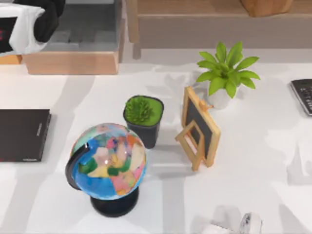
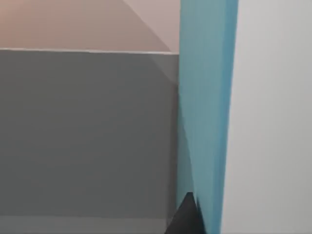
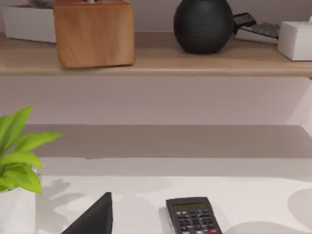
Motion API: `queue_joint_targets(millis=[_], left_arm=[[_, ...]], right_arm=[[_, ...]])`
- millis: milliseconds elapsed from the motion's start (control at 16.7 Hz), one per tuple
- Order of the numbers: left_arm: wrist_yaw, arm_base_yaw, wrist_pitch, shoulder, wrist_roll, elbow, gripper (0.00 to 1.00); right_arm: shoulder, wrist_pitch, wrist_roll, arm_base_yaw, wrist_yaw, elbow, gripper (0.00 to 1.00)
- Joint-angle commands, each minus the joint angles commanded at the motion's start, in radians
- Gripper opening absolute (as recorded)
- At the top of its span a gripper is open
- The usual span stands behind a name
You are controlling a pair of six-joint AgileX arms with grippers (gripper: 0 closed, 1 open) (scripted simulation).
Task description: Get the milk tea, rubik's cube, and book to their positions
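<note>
- Leftmost, at the table's [image 1: 253,161] back left corner, the left arm [image 1: 29,22] hangs over a wooden tray [image 1: 73,62] with a grey inside.
- From the left wrist, the book [image 2: 204,122] appears as a tall teal band standing upright against the tray's grey wall [image 2: 87,131]. A pale surface lies on its other side.
- One dark tip of the left gripper [image 2: 187,217] sits right at the foot of the teal cover. How wide the claw stands, and whether it has hold of the book, cannot be told.
- Further forward on the left side, a thin black book [image 1: 22,134] lies flat on the table.
- Next comes a globe [image 1: 109,163] on a black base, near the front edge.
- Just behind it and to its right stands a black plant pot [image 1: 143,122] with a spiky green plant.
- Right of the pot stands a small wooden easel [image 1: 200,129] with a dark board, tilted back on its legs.
- Behind the easel sits a leafy plant [image 1: 226,73] in a white pot.
- At the front edge, right of centre, a pale part of the right arm [image 1: 248,224] shows.
- On the right wrist camera, a dark tip of the right gripper [image 3: 92,219] hangs above the table with nothing seen in it. Its opening cannot be told.
- A calculator [image 1: 303,95] lies at the far right edge of the table.
- Beyond it a shelf [image 3: 156,63] carries a wooden box [image 3: 92,31], a round black vase [image 3: 202,24] and a white box [image 3: 295,39].
</note>
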Motion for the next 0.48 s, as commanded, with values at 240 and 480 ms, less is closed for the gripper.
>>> queue_joint_targets(millis=[240, 480], left_arm=[[0.000, 0.000, 0.000, 0.000, 0.000, 0.000, 0.00], [0.000, 0.000, 0.000, 0.000, 0.000, 0.000, 0.00]], right_arm=[[0.000, 0.000, 0.000, 0.000, 0.000, 0.000, 1.00], [0.000, 0.000, 0.000, 0.000, 0.000, 0.000, 1.00]])
